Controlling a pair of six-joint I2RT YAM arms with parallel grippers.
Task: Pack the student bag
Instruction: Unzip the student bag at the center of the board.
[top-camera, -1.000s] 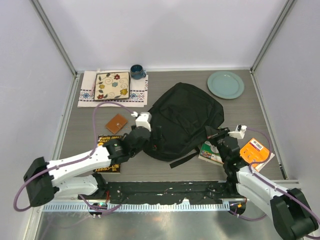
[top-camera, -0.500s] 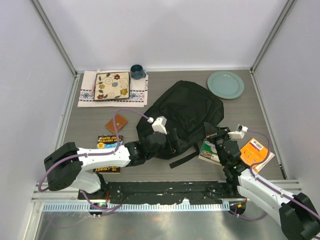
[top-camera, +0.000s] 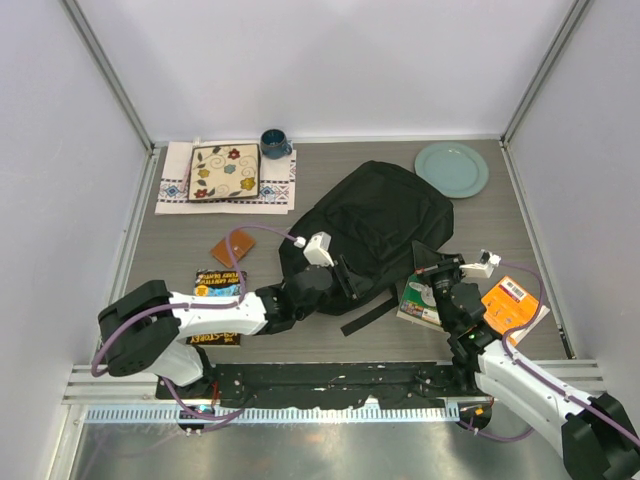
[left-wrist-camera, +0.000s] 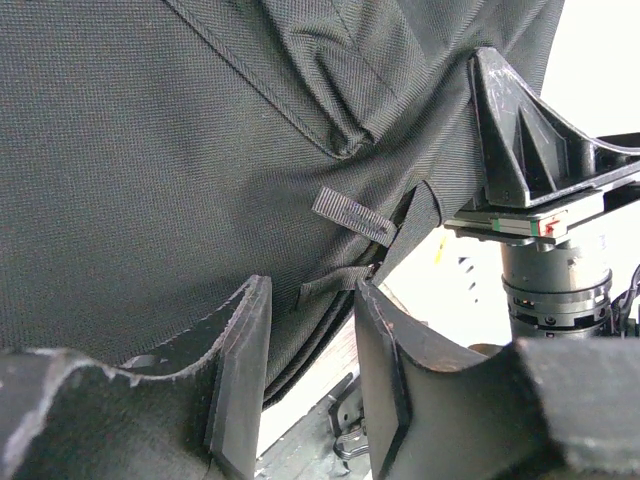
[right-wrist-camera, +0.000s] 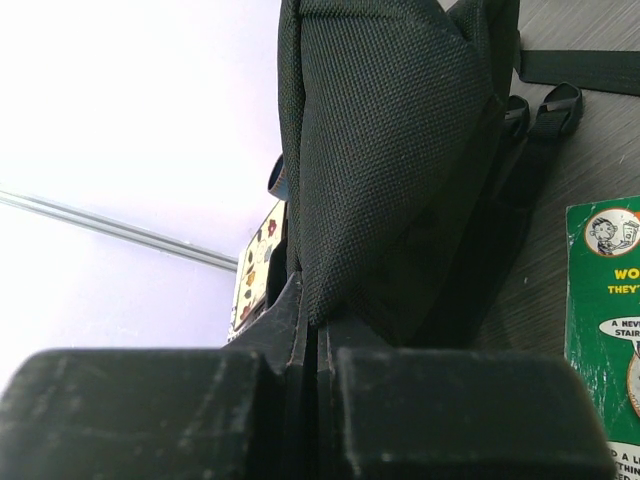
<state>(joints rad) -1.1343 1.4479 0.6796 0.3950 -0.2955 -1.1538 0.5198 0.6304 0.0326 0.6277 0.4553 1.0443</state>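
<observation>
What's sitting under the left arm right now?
A black book with colourful lettering; the left arm crosses its middle, so most of the cover is hidden.

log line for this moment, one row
student bag | left pincer: jaws apart at bag edge | right pincer: shut on bag fabric | green book: outside, beside bag

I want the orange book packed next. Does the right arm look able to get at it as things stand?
Probably not yet: the right gripper is shut on a fold of the student bag. The orange book lies in the open beside that arm, so after letting go, likely yes.
</observation>
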